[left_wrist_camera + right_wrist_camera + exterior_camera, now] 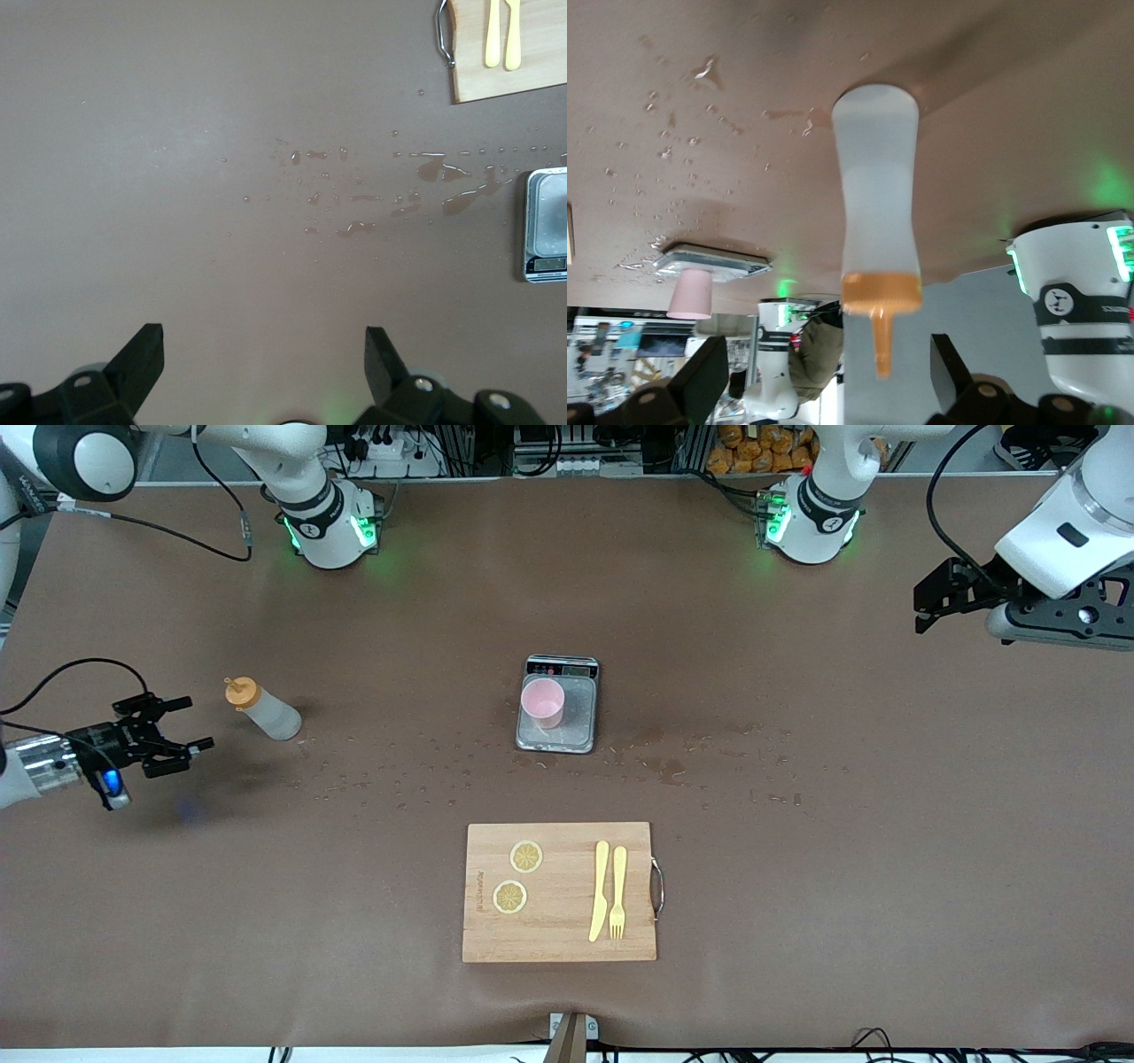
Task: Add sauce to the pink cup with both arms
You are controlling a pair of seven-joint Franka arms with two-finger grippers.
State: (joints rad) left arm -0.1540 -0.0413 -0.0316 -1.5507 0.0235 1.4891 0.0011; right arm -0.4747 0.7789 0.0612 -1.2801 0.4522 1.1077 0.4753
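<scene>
On a brown table mat (797, 886) spattered with small wet drops, a translucent whitish-grey squeeze bottle of sauce with an orange nozzle cap (264, 709), standing upright toward the right arm's end, well apart from the small pale-pink plastic cup (542, 702). Pink cup upright on a grey square kitchen scale (558, 731) at mid-table, near the scale's display edge. Just beside the bottle, low over the mat at that same end, the right arm's black two-finger gripper (182, 737), fingers spread wide and empty, pointing toward the bottle and not touching it; in the right wrist view, bottle (876, 226) framed between the parted fingertips (702, 379), cup (690, 293) and scale (713, 261) small in the distance. At the left arm's end, the left gripper (941, 598) raised high over bare mat, waiting, fingers (142, 359) apart with nothing between them. Nearer the front camera than the scale, a rectangular wooden cutting board with a metal handle (559, 892), carrying two lemon slices (518, 877), a yellow plastic knife (600, 890) and a yellow plastic fork (617, 892).
</scene>
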